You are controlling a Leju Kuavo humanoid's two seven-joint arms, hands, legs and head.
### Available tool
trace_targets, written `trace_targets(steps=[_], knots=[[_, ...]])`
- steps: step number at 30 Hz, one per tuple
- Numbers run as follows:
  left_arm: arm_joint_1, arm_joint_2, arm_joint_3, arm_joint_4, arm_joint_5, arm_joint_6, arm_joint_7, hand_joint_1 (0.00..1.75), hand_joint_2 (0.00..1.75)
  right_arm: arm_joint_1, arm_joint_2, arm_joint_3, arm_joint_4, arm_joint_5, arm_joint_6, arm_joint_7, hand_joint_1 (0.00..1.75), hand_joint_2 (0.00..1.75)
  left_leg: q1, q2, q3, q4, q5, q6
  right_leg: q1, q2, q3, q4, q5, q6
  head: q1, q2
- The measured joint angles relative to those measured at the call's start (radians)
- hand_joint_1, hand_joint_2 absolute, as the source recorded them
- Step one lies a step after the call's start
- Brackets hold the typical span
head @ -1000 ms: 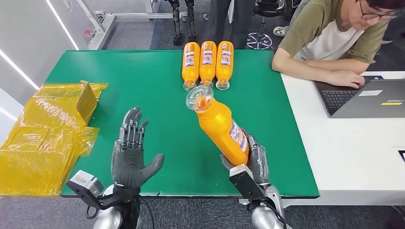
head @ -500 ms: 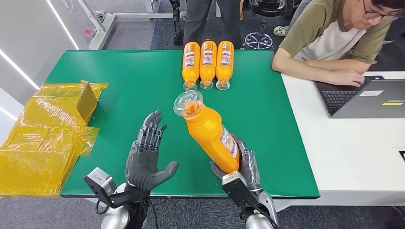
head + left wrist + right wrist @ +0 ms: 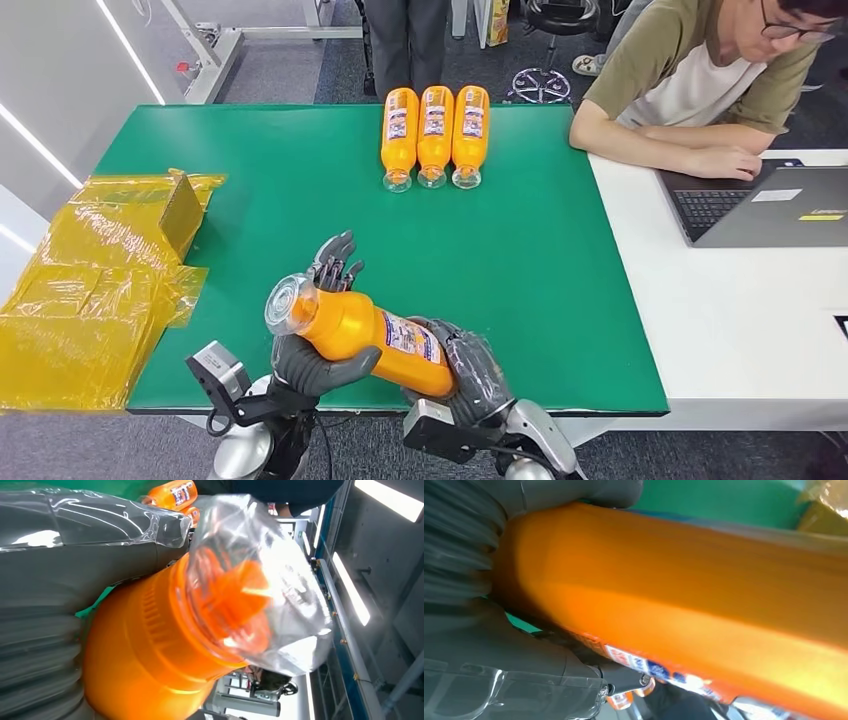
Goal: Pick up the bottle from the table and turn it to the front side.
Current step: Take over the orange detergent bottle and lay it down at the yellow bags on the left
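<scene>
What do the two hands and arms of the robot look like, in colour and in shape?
Both arms are silver and rounded. The left hand has a grey ribbed palm cover, a thick grey thumb and darker, slimmer fingers. A dark box with a light face sits at its wrist, with a black cable beside it. The right hand is grey too, under a clear glossy film, with a similar dark box at the wrist.

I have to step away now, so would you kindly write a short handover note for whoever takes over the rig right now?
Right hand: grips the base end of the orange bottle.
Left hand: cradles the bottle's neck end, thumb over its near side, fingers behind it.
Bottle: lifted off the green table, lying nearly level near the front edge, clear cap toward the robot's left, label partly facing up.
Three more bottles lie in a row at the far side.
Done: pickup.
Left: finish turning the label to the front, probably then set the bottle down.
</scene>
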Motion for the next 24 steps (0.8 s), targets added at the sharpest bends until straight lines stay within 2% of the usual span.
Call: trace_targets(steps=[6,10,13,21,22,24], knots=[[0.002,0.004,0.003,0.0,0.007,0.003,0.001,0.0,1.75,-0.003,-0.012,-0.002,0.016,0.039,0.033,0.018,1.72,1.75,0.0,0.0,0.0,0.0,0.0,0.0,0.0,0.0,0.0,0.0,0.0,0.0,0.0,0.0],[0.009,0.005,0.003,0.0,0.011,0.003,0.004,1.63,1.75,-0.002,-0.014,-0.005,0.016,0.07,0.052,0.028,1.69,1.75,0.0,0.0,0.0,0.0,0.0,0.0,0.0,0.0,0.0,0.0,0.0,0.0,0.0,0.0],[0.016,0.005,0.003,0.0,0.015,0.002,0.002,1.75,1.75,-0.002,-0.014,-0.006,0.018,0.085,0.057,0.033,1.66,1.75,0.0,0.0,0.0,0.0,0.0,0.0,0.0,0.0,0.0,0.0,0.0,0.0,0.0,0.0],[0.019,0.003,0.003,-0.002,0.015,-0.018,-0.004,1.75,1.75,-0.004,-0.014,-0.015,0.024,0.098,0.044,0.031,1.66,1.75,0.0,0.0,0.0,0.0,0.0,0.0,0.0,0.0,0.0,0.0,0.0,0.0,0.0,0.0],[0.019,0.002,0.003,-0.003,0.015,-0.019,-0.004,1.75,1.75,-0.004,-0.014,-0.016,0.024,0.098,0.043,0.029,1.55,1.75,0.0,0.0,0.0,0.0,0.0,0.0,0.0,0.0,0.0,0.0,0.0,0.0,0.0,0.0],[0.019,0.002,0.003,-0.004,0.014,-0.019,-0.004,1.75,1.75,-0.003,-0.013,-0.017,0.024,0.102,0.036,0.025,0.72,1.75,0.0,0.0,0.0,0.0,0.0,0.0,0.0,0.0,0.0,0.0,0.0,0.0,0.0,0.0]])
